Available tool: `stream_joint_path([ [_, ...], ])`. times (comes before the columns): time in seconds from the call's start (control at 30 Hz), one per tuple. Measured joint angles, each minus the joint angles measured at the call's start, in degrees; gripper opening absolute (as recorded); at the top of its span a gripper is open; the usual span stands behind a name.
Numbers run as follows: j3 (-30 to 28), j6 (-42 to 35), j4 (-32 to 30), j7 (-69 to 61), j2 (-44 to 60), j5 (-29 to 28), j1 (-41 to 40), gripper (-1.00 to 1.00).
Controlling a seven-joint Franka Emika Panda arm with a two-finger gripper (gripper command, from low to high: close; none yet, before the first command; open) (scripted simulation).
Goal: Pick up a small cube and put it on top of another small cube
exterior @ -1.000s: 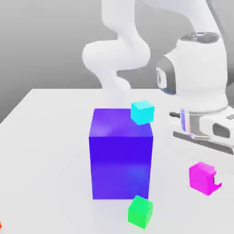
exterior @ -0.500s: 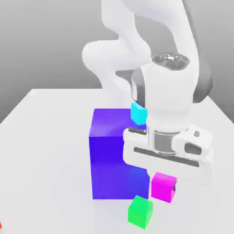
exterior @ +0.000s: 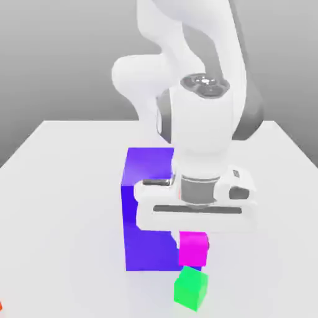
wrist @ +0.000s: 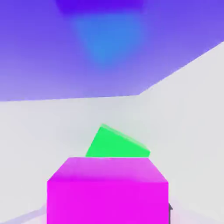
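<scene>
The small magenta cube (exterior: 193, 249) hangs under my hand, and my gripper (exterior: 194, 247) is shut on it. It hovers just above the small green cube (exterior: 190, 289), which rests on the white table (exterior: 62, 205) near the front edge. A narrow gap separates the two cubes. In the hand view the magenta cube (wrist: 107, 190) sits close in front, with the green cube (wrist: 114, 143) partly hidden behind it.
A large blue-purple cube (exterior: 147, 205) stands on the table right behind the two small cubes, close to my hand; it also looms in the hand view (wrist: 100, 48). A small red-orange bit (exterior: 1, 306) shows at the exterior view's far left front.
My arm has swung from the exterior view's right toward its left with the magenta cube, bringing it over the green cube. The hand now covers the cyan cube seen earlier.
</scene>
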Motion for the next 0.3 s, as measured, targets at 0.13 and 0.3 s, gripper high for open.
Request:
stream_joint_path([
  [0.13, -0.2, 4.0, 0.2, 0.2, 4.1, -0.4, 0.1, -1.0],
  [0.3, -0.3, 6.9, 0.3, 0.2, 7.5, -0.4, 0.0, 1.0],
])
